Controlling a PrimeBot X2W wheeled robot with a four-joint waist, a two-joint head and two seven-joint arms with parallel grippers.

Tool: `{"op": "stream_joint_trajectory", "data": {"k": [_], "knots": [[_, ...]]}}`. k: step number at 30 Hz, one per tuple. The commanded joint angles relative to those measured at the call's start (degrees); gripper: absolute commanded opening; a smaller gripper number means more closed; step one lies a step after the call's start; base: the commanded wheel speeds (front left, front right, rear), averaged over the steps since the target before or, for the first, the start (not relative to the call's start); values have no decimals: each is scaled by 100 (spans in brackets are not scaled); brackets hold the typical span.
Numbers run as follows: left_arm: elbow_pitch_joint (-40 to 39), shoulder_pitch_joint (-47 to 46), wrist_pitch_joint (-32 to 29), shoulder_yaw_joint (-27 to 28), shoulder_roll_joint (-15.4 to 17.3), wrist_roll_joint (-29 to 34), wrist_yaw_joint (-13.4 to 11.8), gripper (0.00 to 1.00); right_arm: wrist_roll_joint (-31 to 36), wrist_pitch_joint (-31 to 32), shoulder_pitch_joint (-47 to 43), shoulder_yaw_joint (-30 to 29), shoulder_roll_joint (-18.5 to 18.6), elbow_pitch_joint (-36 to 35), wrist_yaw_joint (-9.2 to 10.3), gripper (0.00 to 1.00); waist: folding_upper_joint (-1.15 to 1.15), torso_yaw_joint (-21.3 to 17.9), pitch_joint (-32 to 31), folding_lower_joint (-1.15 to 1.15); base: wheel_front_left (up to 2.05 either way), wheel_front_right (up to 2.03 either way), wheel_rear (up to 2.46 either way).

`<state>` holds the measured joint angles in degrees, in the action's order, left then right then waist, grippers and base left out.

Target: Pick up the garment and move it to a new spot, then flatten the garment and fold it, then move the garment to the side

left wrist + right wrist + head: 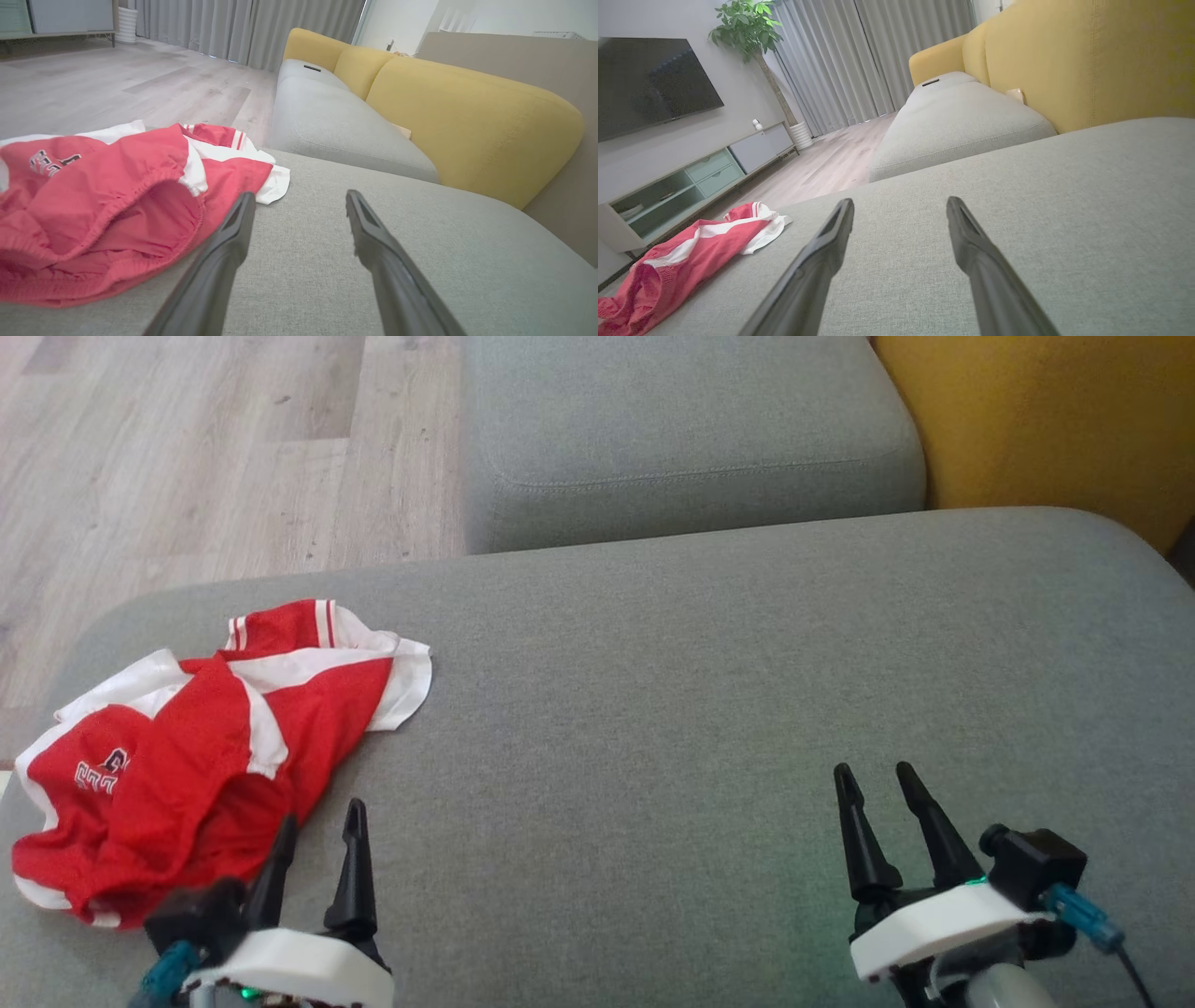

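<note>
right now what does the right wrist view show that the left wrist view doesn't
The right wrist view adds a wall TV and a plant's green leaves. The left wrist view adds the lettering on the garment, seen close up. Shared: the garment, the grey cushion, the yellow backrest, the curtains, the wood floor, and each arm's own open gripper: left gripper, right gripper.

Found lettering [98, 775] on garment [215, 737] partly folded under, unreadable. Saw garment cropped at left wrist view's left edge. Could not confirm contact between left gripper [322, 814] and garment. Could not identify small dark object [312, 68] on far cushion [327, 126].
</note>
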<state>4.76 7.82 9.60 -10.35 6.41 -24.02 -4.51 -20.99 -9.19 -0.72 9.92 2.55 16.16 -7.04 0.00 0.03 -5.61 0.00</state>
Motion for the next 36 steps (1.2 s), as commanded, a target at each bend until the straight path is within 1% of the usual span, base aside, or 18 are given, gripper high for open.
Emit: {"op": "stream_joint_trajectory", "data": {"k": [1, 29, 36], "knots": [[-277, -201, 90, 156, 83, 250, -25, 100, 243, -126, 147, 85, 32, -224, -35, 100, 0, -6, -13, 0, 0, 0, 0], [-579, 42, 540, 218, 123, 2281, -204, 100, 2112, -581, 53, 313, 33, -257, -45, 100, 0, -86, -160, 0, 0, 0, 0], [-525, 52, 540, 256, 89, 2284, -160, 100, 2097, -581, 50, 299, 33, -237, -45, 100, 0, -78, -176, 0, 0, 0, 0]]}}
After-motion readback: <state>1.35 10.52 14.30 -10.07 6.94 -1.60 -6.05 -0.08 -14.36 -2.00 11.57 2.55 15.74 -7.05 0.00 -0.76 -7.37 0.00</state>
